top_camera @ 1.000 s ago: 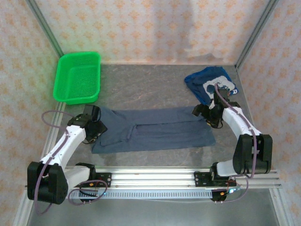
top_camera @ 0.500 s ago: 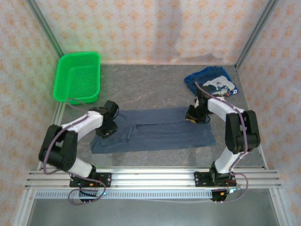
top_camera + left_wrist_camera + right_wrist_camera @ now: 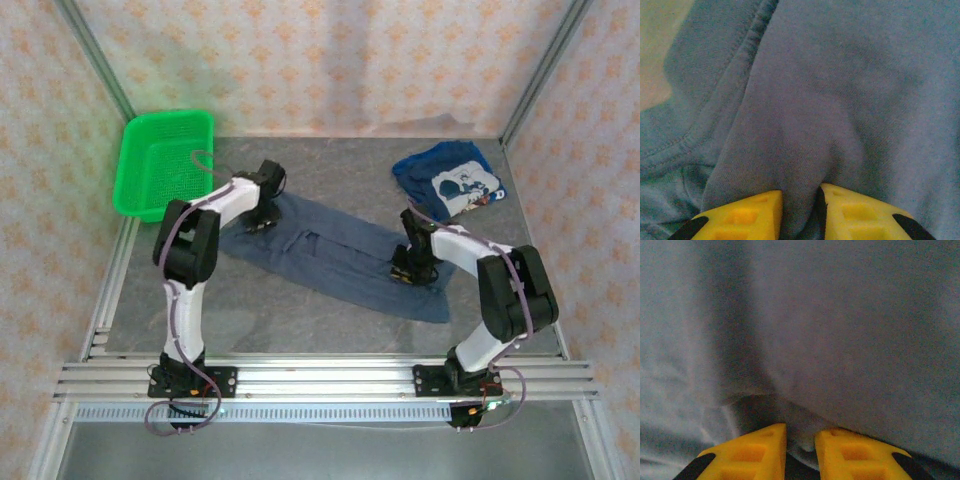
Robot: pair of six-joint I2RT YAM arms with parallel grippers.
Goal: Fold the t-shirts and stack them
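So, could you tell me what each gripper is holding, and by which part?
Both hold the slate-blue t-shirt: the left gripper pinches a fold at its left end, the right gripper a fold near its right end.

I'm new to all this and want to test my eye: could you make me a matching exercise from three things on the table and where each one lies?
Things:
1. green basket
2. slate-blue t-shirt
3. printed royal-blue t-shirt

Places:
A. far right corner, folded up
B. in the middle, spread out slantwise
C. far left corner

Pairs: 1-C; 2-B; 3-A
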